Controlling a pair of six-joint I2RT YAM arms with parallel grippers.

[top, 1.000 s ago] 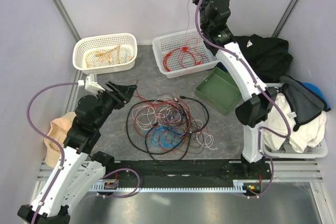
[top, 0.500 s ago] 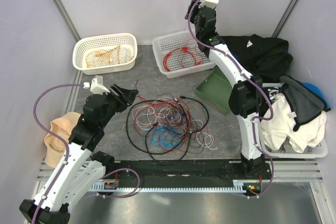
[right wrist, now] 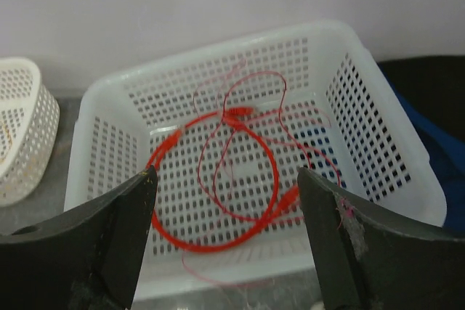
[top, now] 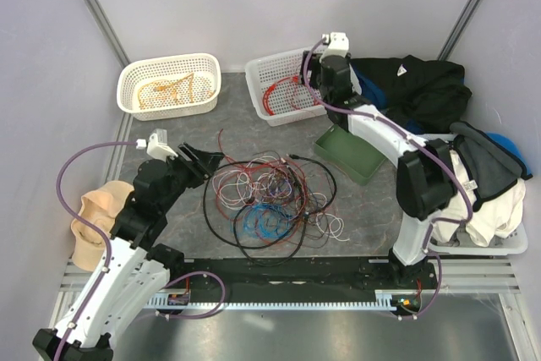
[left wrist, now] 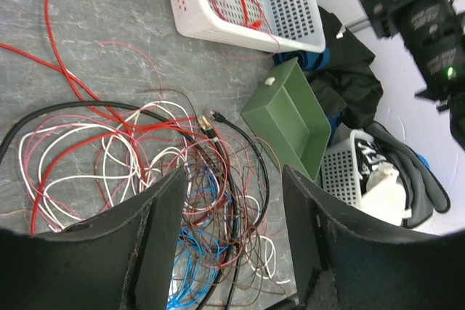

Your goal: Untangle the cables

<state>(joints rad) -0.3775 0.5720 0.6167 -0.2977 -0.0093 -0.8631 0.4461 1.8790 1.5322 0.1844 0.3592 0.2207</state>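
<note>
The tangled cables (top: 269,202) lie heaped on the grey table (top: 254,131) between the two arms. The left gripper (left wrist: 231,252) hovers at the heap's left edge, its fingers spread and holding nothing. The right gripper (right wrist: 227,252) hangs over the white basket (right wrist: 396,186), jaws wide apart and empty. A red cable (right wrist: 176,136) lies looped inside the basket.

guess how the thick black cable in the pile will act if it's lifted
Probably floppy: the black cable lies in loose curves around the tangle. It would likely drag others along, since thin red and white wires cross it. It looks stiffer than those, holding wider loops, so it may spring back a little.
</note>
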